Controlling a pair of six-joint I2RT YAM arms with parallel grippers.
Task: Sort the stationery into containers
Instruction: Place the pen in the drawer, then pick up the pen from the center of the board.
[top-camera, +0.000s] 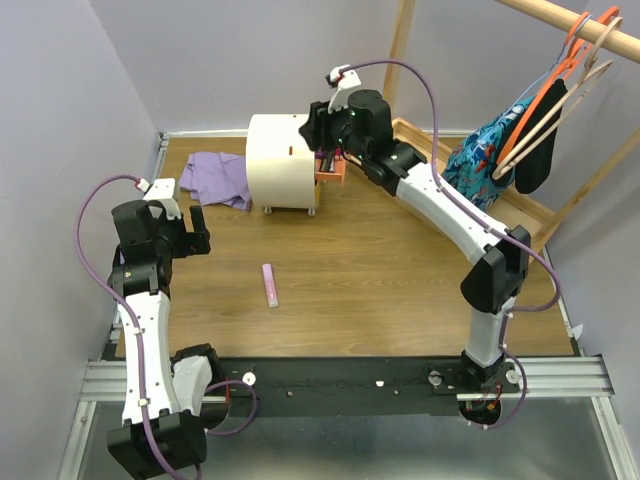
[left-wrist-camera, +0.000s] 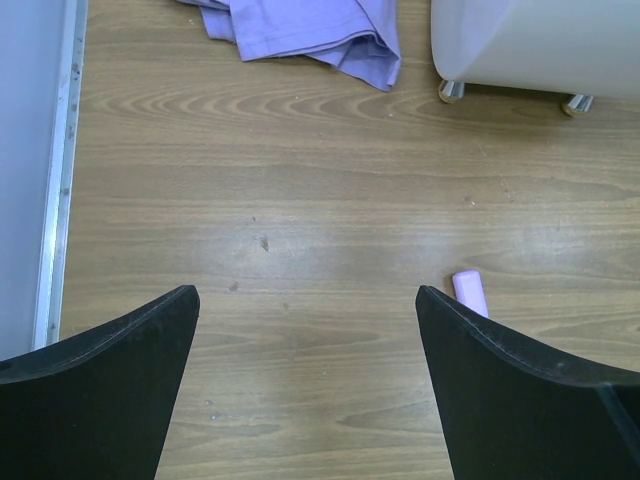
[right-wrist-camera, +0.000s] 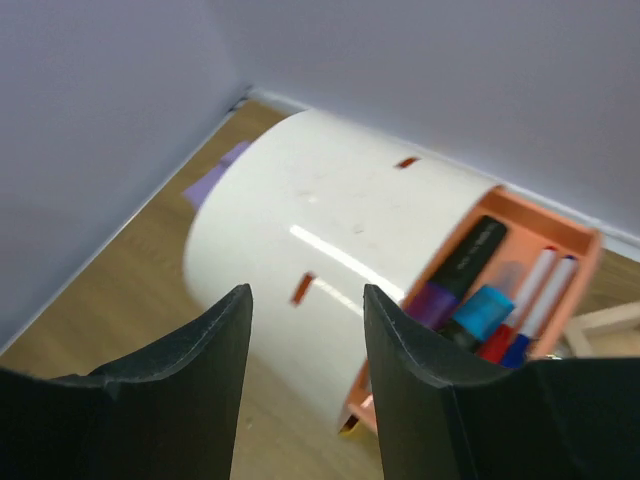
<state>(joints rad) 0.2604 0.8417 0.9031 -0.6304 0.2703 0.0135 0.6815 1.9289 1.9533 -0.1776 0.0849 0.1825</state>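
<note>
The cream-white round-topped chest (top-camera: 283, 160) stands at the back, with an orange drawer (top-camera: 333, 172) pulled out on its right side. In the right wrist view the chest (right-wrist-camera: 320, 260) fills the middle and the open drawer (right-wrist-camera: 575, 245) holds dark markers (right-wrist-camera: 470, 262) and white pens (right-wrist-camera: 535, 300). My right gripper (right-wrist-camera: 305, 300) is open and empty just above the chest and drawer. A pink bar (top-camera: 270, 285) lies alone on the table; its end shows in the left wrist view (left-wrist-camera: 470, 292). My left gripper (left-wrist-camera: 305, 300) is open and empty at the left, above bare table.
A purple cloth (top-camera: 222, 178) lies left of the chest and shows in the left wrist view (left-wrist-camera: 300, 30). A clothes rack with hangers and garments (top-camera: 520, 140) and its wooden tray (top-camera: 520, 205) stand at the back right. A metal rail (left-wrist-camera: 60, 180) edges the table's left side.
</note>
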